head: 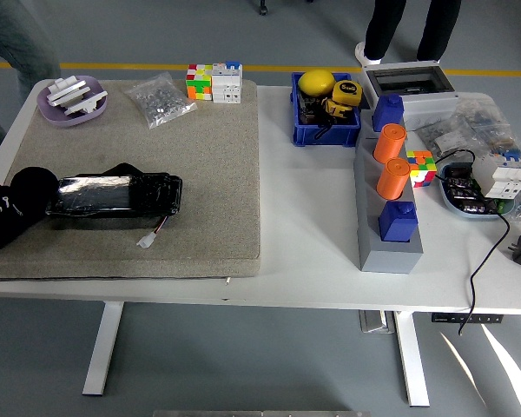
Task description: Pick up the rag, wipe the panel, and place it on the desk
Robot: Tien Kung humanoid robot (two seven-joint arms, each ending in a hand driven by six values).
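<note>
Black panel, glossy and wrapped in clear film, lies flat on the L half of a beige mat, long side running left-right. A short wire w/ a white connector trails from its front right corner onto the mat.

The rag reads as the soft black bundle w/ small white marks at the pic's L edge. It rests on the mat, touching the panel's L end, and runs off-frame to the left. Whether the left hand sits in or under that bundle can't be told, so neither its pose nor its hold can be read.

Far L corner of the mat: purple dish w/ white parts in it. Next to it a clear bag of small hardware, then a colored puzzle cube and a white breaker block at the mat's far edge.

On the bare white desk, R of the mat:
- a blue bin w/ a yellow tape measure at its far right corner
- a long grey rack carrying two orange cylinders betw. two blue blocks
- a Rubik's cube just R of the rack
- a white breaker box at the far edge
- a black cable snaking to the near edge

A person's legs stand beyond the far side.
</note>
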